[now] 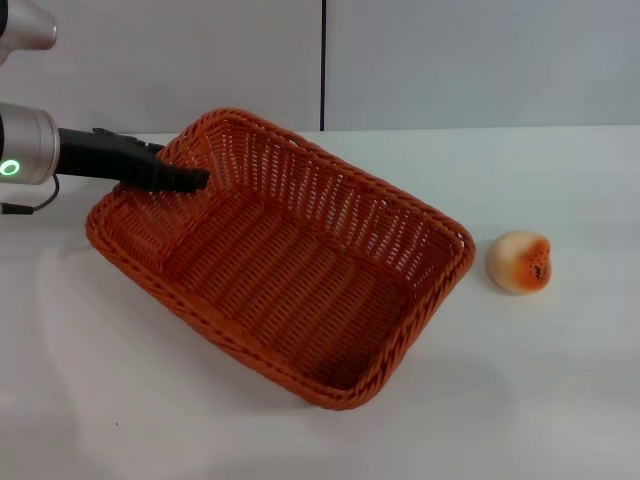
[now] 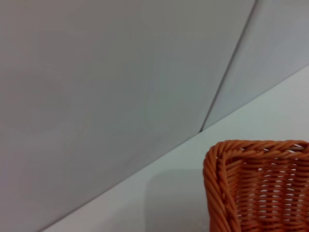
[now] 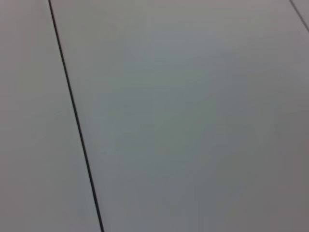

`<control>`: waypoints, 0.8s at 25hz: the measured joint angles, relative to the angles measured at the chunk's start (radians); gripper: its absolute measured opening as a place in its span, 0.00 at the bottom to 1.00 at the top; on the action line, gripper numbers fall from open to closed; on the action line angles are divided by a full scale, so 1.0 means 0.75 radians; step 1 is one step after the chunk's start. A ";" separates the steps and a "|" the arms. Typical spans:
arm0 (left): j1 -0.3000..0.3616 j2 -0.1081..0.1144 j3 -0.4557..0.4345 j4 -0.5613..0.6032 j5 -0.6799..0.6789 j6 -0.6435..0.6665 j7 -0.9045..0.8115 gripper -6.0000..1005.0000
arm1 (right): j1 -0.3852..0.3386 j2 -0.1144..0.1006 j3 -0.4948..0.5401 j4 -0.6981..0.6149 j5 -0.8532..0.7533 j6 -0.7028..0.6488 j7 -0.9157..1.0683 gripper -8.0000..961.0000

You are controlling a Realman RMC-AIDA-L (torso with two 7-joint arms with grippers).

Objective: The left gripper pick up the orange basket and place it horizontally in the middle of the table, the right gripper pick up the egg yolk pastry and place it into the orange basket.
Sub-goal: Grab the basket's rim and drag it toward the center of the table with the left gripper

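The orange basket [image 1: 290, 265] lies diagonally on the white table [image 1: 560, 400], one corner toward the back left and another toward the front right. My left gripper [image 1: 185, 178] reaches in from the left over the basket's back-left rim, its slim black fingers open at the wall there. One woven corner of the basket [image 2: 256, 188] shows in the left wrist view. The egg yolk pastry [image 1: 519, 262] sits on the table just right of the basket, apart from it. My right gripper is out of view, and its wrist view holds only grey wall panels.
Grey wall panels with a dark vertical seam [image 1: 323, 65] stand behind the table. Bare tabletop stretches in front of the basket and to the right of the pastry.
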 joint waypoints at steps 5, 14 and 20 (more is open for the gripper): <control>0.004 0.000 0.002 -0.004 -0.003 -0.009 -0.040 0.77 | 0.001 0.000 -0.006 0.003 0.000 0.004 0.000 0.69; 0.046 0.001 0.004 0.076 -0.001 0.055 -0.120 0.63 | -0.001 -0.003 -0.006 0.003 0.000 0.016 0.000 0.69; 0.066 0.000 0.004 0.118 -0.009 0.058 -0.183 0.35 | 0.005 -0.006 -0.006 0.003 0.000 0.038 -0.001 0.69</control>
